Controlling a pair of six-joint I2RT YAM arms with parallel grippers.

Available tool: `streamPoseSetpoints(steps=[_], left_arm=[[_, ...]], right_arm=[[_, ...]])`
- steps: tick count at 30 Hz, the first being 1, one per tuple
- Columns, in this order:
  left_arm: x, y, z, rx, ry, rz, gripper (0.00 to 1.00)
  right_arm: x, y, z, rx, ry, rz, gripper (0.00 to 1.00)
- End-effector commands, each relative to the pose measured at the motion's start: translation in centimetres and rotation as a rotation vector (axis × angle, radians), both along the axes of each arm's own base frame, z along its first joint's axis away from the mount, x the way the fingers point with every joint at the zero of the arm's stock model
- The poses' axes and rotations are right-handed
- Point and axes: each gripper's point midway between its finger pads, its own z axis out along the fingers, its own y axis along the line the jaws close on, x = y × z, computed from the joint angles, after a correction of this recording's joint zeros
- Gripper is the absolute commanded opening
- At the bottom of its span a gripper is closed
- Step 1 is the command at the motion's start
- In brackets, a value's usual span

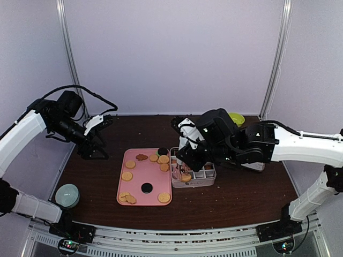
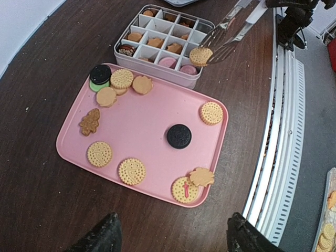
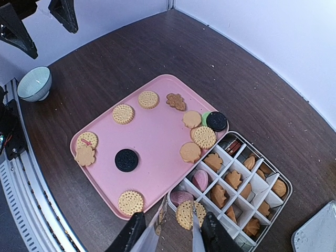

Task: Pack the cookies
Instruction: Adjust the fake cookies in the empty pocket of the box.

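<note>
Several cookies lie on the pink tray, mostly golden rounds plus two black ones. Right of it stands a divided tin box with leaf-shaped and pink cookies in its cells. My right gripper is shut on metal tongs. The tongs pinch a round golden cookie over the box's near corner, beside the pink ones. My left gripper hangs open and empty, above the table to the left of the tray.
A pale green bowl sits at the near left corner. A yellow-green bowl stands at the back right. A grey flat lid lies right of the box. A metal rail runs along the table's near edge.
</note>
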Motion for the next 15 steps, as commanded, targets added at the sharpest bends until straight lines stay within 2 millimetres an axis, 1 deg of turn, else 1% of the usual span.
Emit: streamPoseSetpoints(steps=[1,7,15], left_arm=[[0.0,0.1,0.1,-0.012,-0.014,-0.01,0.71],[0.1,0.4,0.2,-0.013,-0.011,-0.009,0.71],[0.0,0.4,0.3,-0.024,-0.002,-0.012,0.71]], right_arm=[[0.2,0.9,0.8,0.007,-0.02,0.011,0.36],[0.4,1.1,-0.5,-0.036,-0.019,0.014,0.38],[1.0,1.2,-0.8,-0.069,-0.047,0.003,0.38]])
